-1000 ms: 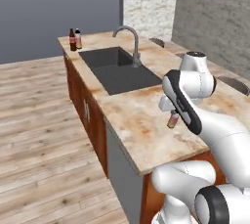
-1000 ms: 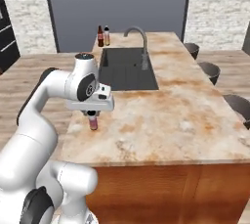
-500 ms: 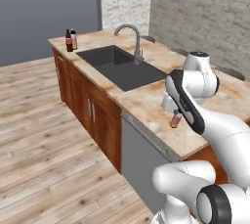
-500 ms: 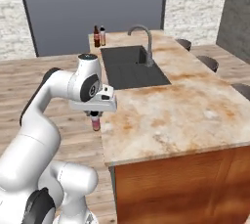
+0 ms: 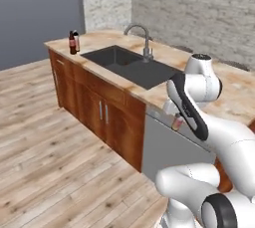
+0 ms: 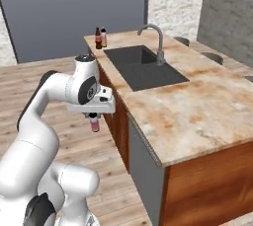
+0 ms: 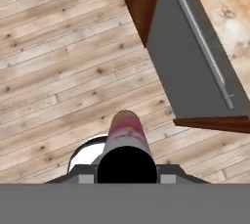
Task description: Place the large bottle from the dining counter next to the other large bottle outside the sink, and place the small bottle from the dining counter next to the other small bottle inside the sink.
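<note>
Your gripper (image 6: 94,119) is clenched around the small bottle (image 6: 94,124) (pale pink, dark cap), hanging over the wooden floor (image 6: 59,77) just off the counter's (image 6: 197,116) front edge.

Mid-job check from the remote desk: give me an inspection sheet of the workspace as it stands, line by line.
Surface: dining counter, marbled stone top; the stretch near the robot is bare.
Job's things: small bottle, pink, hangs from the end effector over the wood floor, beside the counter's edge. Two bottles stand together at the far corner, outside the sink; too small to tell which is which. Nothing made out inside the basin.
Clutter: nothing seen.
Grippers: end effector shut on the small bottle, pointing down.
Cables: nothing seen.
Surroundings: wood plank floor, grey appliance panel in the counter's base, stone wall behind, faucet.
</note>
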